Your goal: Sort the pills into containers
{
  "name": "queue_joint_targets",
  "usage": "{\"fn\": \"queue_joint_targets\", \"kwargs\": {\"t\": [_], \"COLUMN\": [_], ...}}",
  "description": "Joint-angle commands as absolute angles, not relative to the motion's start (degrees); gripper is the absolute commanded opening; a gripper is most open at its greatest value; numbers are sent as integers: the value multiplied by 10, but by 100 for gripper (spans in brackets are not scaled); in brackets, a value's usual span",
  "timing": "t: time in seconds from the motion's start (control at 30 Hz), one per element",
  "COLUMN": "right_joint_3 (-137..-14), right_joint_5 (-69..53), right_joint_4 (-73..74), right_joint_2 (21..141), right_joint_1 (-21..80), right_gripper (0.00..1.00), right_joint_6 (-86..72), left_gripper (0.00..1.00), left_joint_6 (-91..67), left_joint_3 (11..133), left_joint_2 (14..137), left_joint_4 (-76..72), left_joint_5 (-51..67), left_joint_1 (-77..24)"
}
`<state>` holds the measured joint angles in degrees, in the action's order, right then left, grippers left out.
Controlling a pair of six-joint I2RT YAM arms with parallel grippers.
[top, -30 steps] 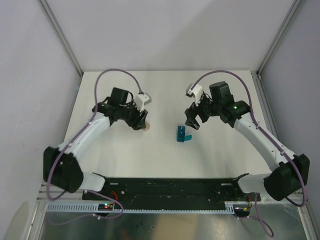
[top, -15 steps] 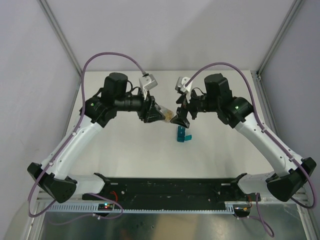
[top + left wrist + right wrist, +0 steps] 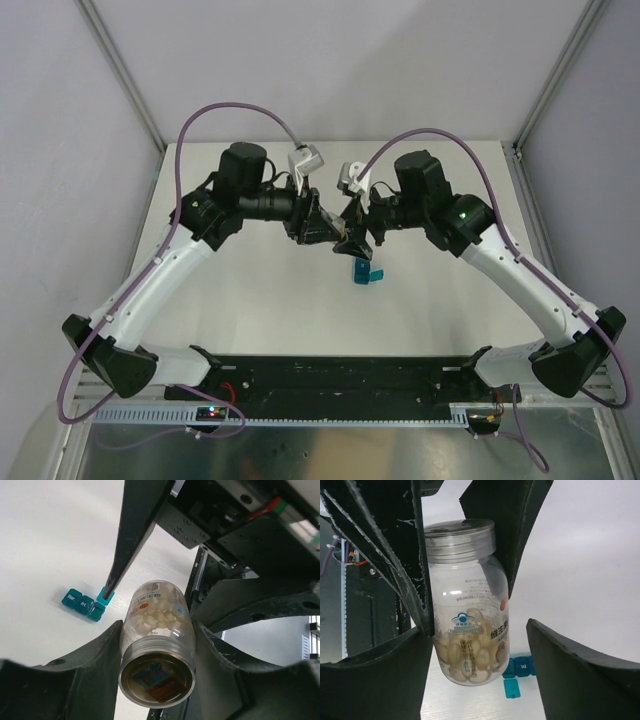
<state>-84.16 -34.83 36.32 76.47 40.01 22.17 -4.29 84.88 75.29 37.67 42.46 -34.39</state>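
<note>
Gripping bottle (image 3: pixel 156 611): left hand (image 3: pixel 157 627) | right hand (image 3: pixel 480 630) spread wide (flanking it) | containers (image 3: pixel 82 602) below, apart.

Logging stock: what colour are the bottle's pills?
Off-white pills in the bottle, clearest in right wrist view.

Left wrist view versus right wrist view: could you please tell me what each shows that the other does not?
Only the left wrist view shows the bottle end-on. Only the right wrist view shows its side with the printed label, and the right gripper open on either side of it. Both show the left gripper clamped on the bottle, pale pills inside, and the teal containers on the table with one lid open.
</note>
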Motion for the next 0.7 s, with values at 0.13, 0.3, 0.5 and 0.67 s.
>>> {"fn": "queue_joint_targets", "kwargs": {"t": [0.13, 0.3, 0.5, 0.67], "right_joint_3": [-852, -852, -851, -858], "right_joint_5": [-360, -360, -385, -427], "right_joint_4": [368, 383, 427, 480], "right_joint_2": [778, 766, 754, 765], "right_joint_1": [405, 404, 402, 397], "right_gripper": [44, 11, 0, 0], "right_joint_6": [234, 247, 267, 287], "left_gripper": [0, 24, 95, 99], "left_joint_6": [-75, -55, 1, 81], "left_joint_3": [851, 834, 816, 794], "left_joint_2": [740, 723, 686, 641], "left_joint_4": [330, 328, 328, 340], "left_joint_5": [465, 467, 468, 469], "left_joint_1": [-347, -342, -324, -322]}}
